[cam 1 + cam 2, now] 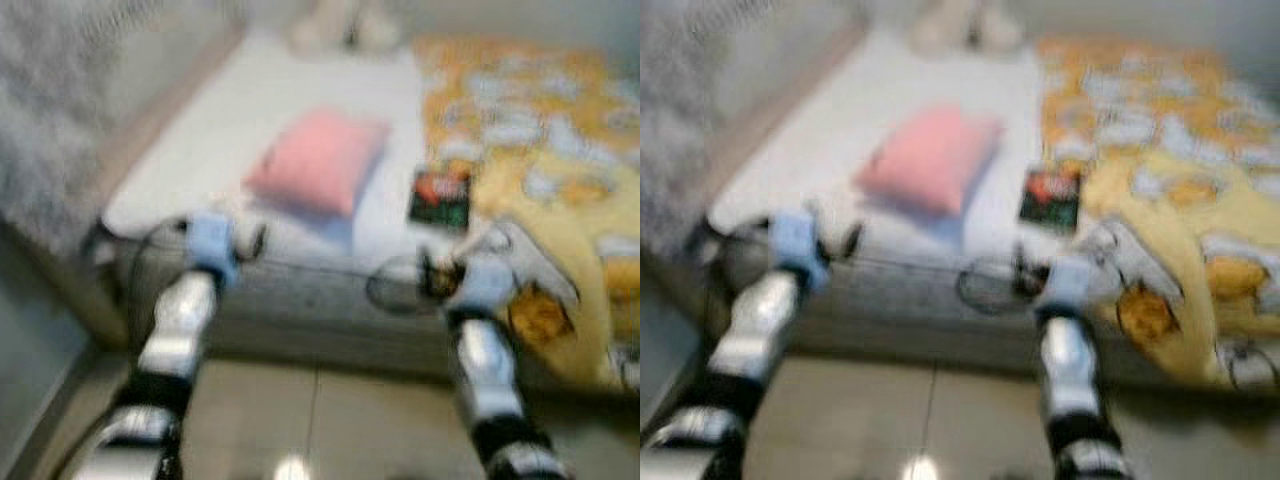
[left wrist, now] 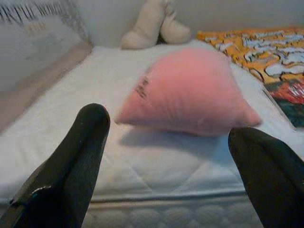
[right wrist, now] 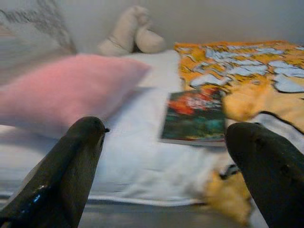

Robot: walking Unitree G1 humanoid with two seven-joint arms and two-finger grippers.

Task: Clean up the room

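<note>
A pink pillow (image 1: 320, 158) lies on the white mattress (image 1: 250, 110) of a bed in front of me. Beside it to the right lies a dark book (image 1: 440, 198) with a red and green cover, at the edge of a yellow patterned blanket (image 1: 540, 130). My left gripper (image 2: 173, 142) is open at the mattress's near edge, pointing at the pillow (image 2: 190, 92). My right gripper (image 3: 166, 156) is open too, close to the near edge, with the book (image 3: 194, 116) just ahead of it. Neither holds anything. The head views are blurred.
A beige plush toy (image 2: 152, 26) rests at the far end of the bed by the wall. A grey textured panel (image 1: 50, 110) runs along the bed's left side. The blanket hangs over the front right edge. Tiled floor (image 1: 320, 420) lies below my arms.
</note>
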